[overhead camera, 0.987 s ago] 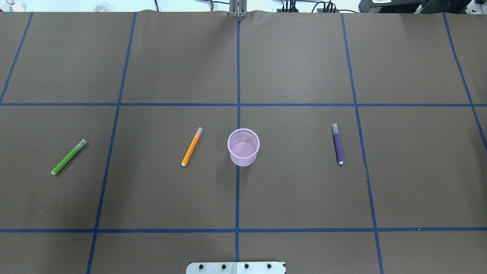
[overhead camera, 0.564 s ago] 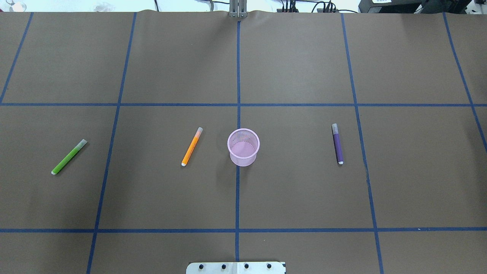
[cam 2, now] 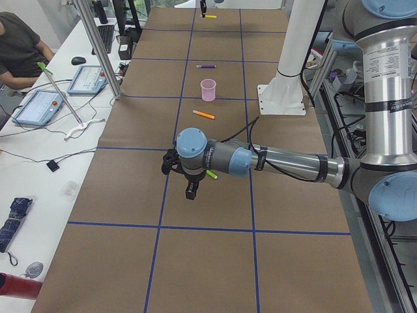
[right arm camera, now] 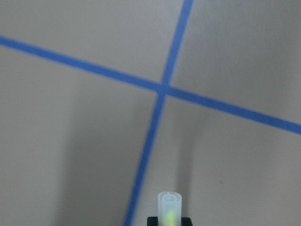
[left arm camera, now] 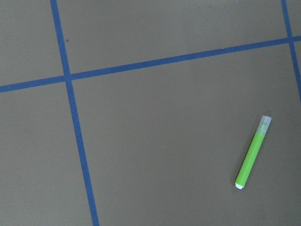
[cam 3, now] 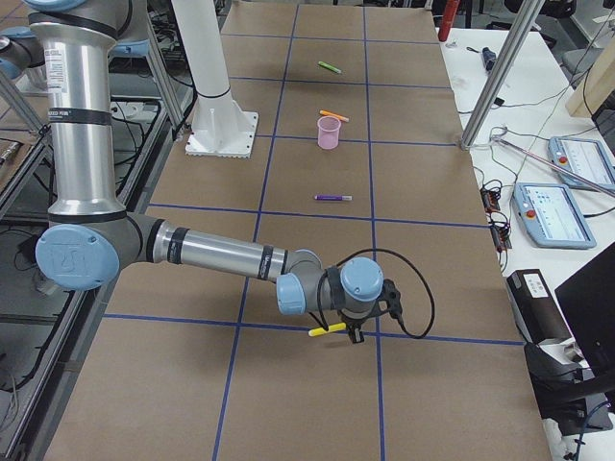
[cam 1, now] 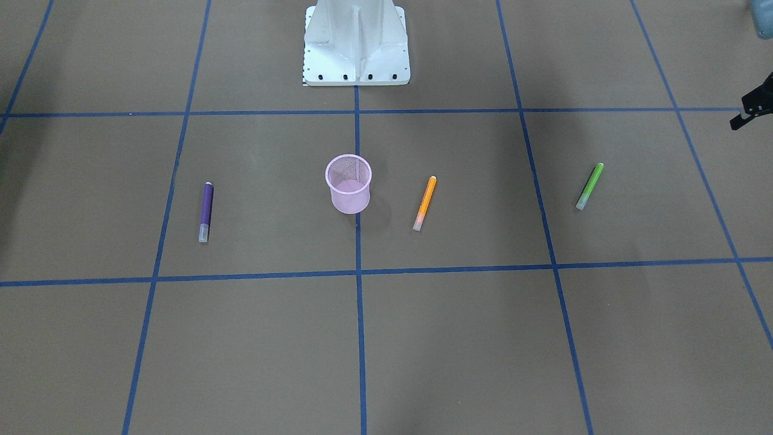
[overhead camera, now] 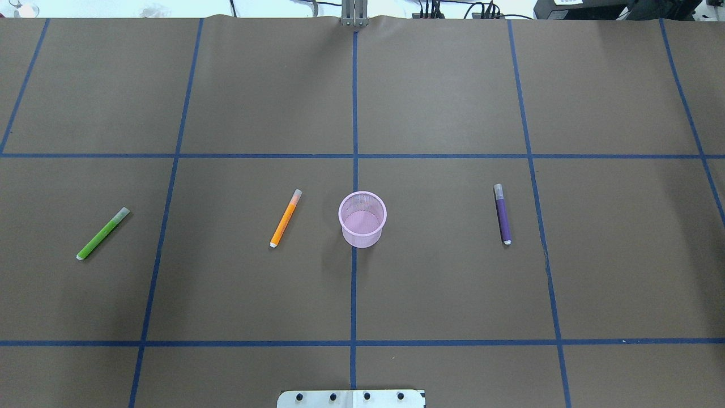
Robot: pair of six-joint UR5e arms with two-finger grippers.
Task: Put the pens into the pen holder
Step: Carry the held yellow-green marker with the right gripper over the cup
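Observation:
The pink mesh pen holder (overhead camera: pixel 362 218) stands upright at the table's middle and looks empty. The orange pen (overhead camera: pixel 285 218) lies to its left, the green pen (overhead camera: pixel 103 233) farther left, the purple pen (overhead camera: pixel 502 214) to its right. The yellow pen (cam 3: pixel 322 329) is out of the overhead view, at the table's far right end. My right gripper (cam 3: pixel 351 328) is shut on it, and its pale cap (right arm camera: pixel 169 206) shows in the right wrist view. My left gripper (cam 1: pixel 747 110) hovers beyond the green pen (left arm camera: pixel 252 153). Whether it is open or shut, I cannot tell.
The white robot base (cam 1: pixel 356 42) stands at the table's near-robot edge. Blue tape lines grid the brown table. Aluminium posts (cam 2: pixel 98 45) and a desk with tablets (cam 2: pixel 39 104) and a seated person line the far side.

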